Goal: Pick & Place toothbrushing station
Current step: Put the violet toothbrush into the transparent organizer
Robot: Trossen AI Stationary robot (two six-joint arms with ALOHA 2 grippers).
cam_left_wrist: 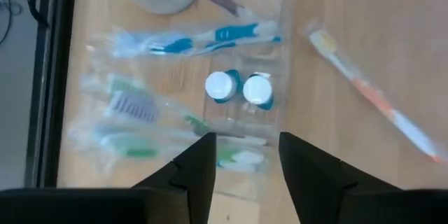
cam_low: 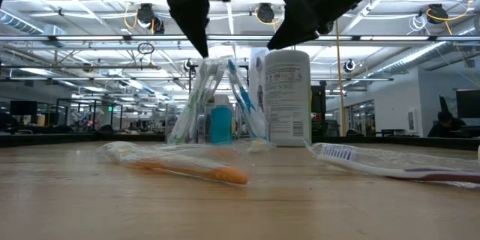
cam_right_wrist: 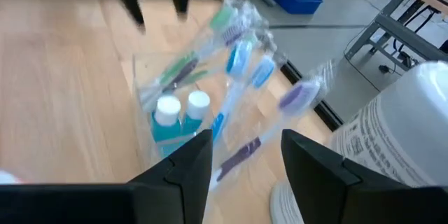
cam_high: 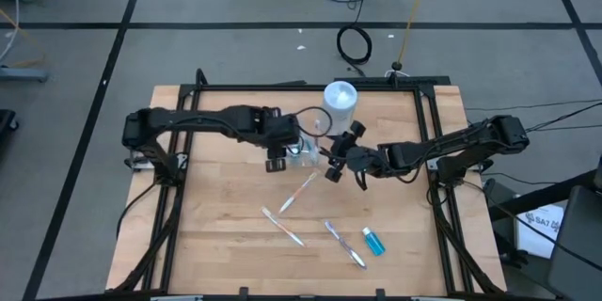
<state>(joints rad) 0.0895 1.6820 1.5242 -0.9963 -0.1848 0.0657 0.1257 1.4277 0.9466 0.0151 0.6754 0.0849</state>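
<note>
A small clear plastic cup (cam_high: 304, 151) stands upright on the table. It holds several wrapped toothbrushes (cam_low: 201, 97) that lean out over its rim, and two blue tubes with white caps (cam_left_wrist: 224, 86). My left gripper (cam_left_wrist: 245, 164) is open above the cup, toward its left side (cam_high: 276, 160). My right gripper (cam_right_wrist: 245, 155) is open just right of the cup (cam_high: 334, 166) and above it, pointing at it. The cup also shows in the right wrist view (cam_right_wrist: 171, 115). Neither gripper touches anything.
A tall white canister (cam_high: 340, 100) stands just behind the cup. Wrapped toothbrushes lie loose on the table nearer the front: an orange one (cam_high: 299, 191), one (cam_high: 284, 226) and another (cam_high: 345, 243). A blue tube (cam_high: 374, 241) lies beside them. A black frame (cam_high: 435, 141) borders the table.
</note>
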